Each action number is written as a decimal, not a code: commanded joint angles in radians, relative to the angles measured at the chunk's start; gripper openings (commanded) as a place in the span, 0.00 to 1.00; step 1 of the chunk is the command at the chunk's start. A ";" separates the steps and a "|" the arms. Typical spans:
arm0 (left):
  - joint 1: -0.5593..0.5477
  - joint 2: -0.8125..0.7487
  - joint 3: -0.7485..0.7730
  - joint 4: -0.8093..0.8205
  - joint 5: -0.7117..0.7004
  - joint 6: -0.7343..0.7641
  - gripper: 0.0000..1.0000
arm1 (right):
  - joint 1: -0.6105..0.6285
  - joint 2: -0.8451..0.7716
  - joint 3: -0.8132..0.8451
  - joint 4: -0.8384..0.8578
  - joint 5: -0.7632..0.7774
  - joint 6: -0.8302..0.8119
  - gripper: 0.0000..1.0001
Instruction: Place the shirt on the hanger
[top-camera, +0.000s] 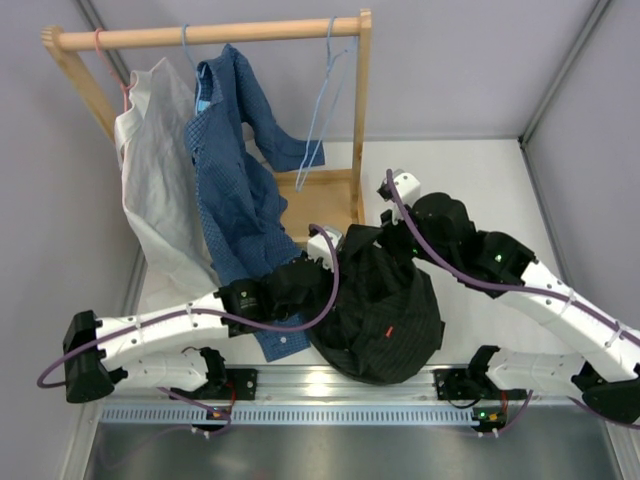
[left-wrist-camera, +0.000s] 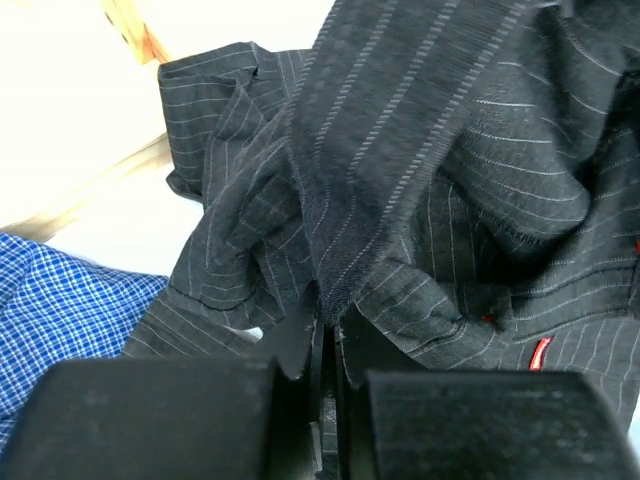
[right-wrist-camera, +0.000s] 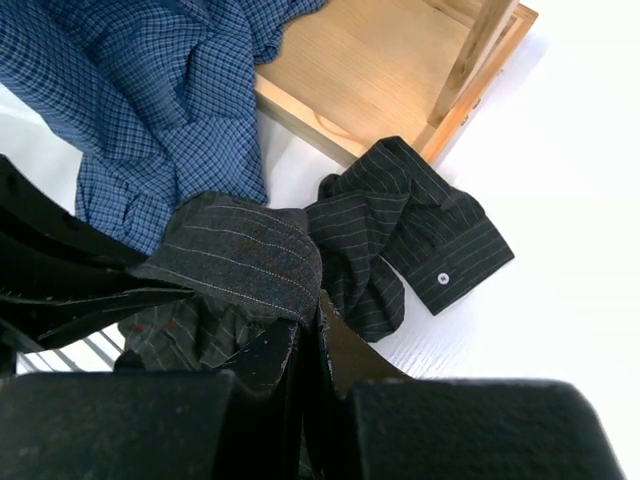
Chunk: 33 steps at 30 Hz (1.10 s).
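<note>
The black pinstriped shirt (top-camera: 385, 305) hangs bunched between my two arms above the table's near edge, its small red tag (top-camera: 387, 331) facing up. My left gripper (top-camera: 318, 268) is shut on a fold of the shirt (left-wrist-camera: 380, 150). My right gripper (top-camera: 392, 240) is shut on another fold of it (right-wrist-camera: 240, 255); a buttoned cuff (right-wrist-camera: 445, 255) lies on the table beyond. The thin light-blue hanger (top-camera: 325, 100) hangs empty at the right end of the wooden rail (top-camera: 210, 36), well behind both grippers.
A blue dotted shirt (top-camera: 235, 190) on a blue hanger and a white-grey shirt (top-camera: 155, 170) on a pink hanger hang from the rail's left half. The rack's wooden base (top-camera: 320, 195) and right post (top-camera: 360, 110) stand just behind the black shirt.
</note>
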 joint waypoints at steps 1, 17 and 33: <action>-0.003 -0.038 -0.025 0.077 -0.049 0.003 0.00 | 0.018 -0.044 0.026 0.043 -0.010 0.030 0.03; -0.003 -0.244 -0.270 0.102 -0.227 -0.284 0.00 | 0.018 0.176 0.334 0.167 0.167 0.225 0.99; -0.003 -0.241 -0.315 0.047 -0.207 -0.347 0.00 | 0.020 0.713 0.977 0.147 0.365 0.040 0.96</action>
